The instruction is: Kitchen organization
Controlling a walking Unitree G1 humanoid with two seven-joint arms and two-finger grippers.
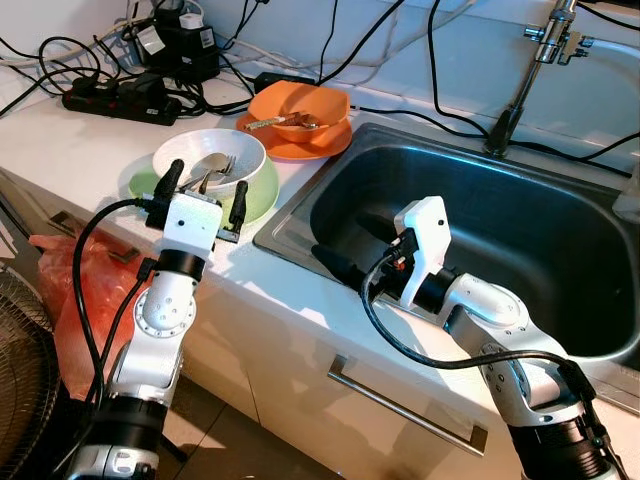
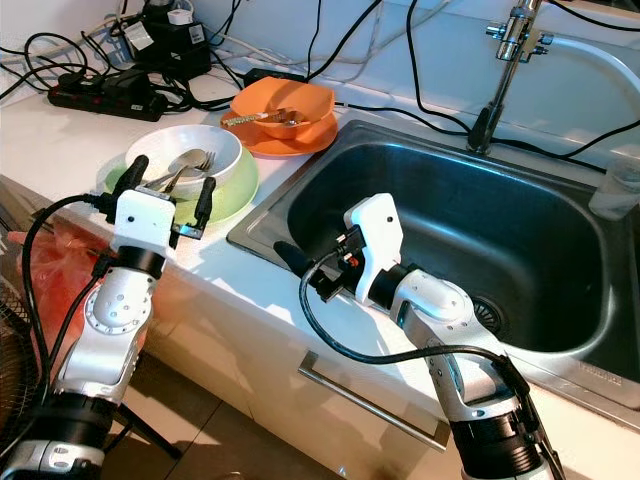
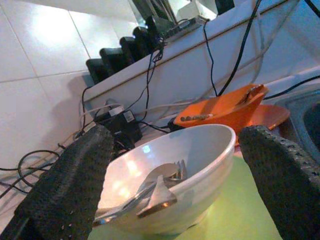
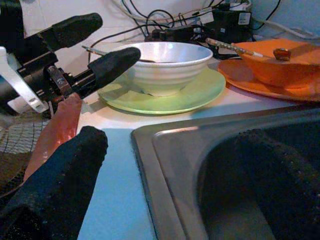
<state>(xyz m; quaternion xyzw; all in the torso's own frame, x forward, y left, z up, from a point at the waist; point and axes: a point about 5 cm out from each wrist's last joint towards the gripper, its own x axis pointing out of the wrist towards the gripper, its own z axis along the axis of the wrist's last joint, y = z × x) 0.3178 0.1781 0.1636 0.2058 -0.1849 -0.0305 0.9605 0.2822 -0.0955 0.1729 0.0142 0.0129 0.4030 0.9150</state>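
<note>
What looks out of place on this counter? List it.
A black power strip and tangled cables lie on the counter beside the sink: electrics near water. The dishes sit upright; nothing looks spilled or broken.

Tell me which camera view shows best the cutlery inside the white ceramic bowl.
The left wrist view: the metal cutlery is close, between the left hand's open fingers, inside the white ceramic bowl. Both eye views show it smaller from above. The right wrist view shows just a handle past the rim.
</note>
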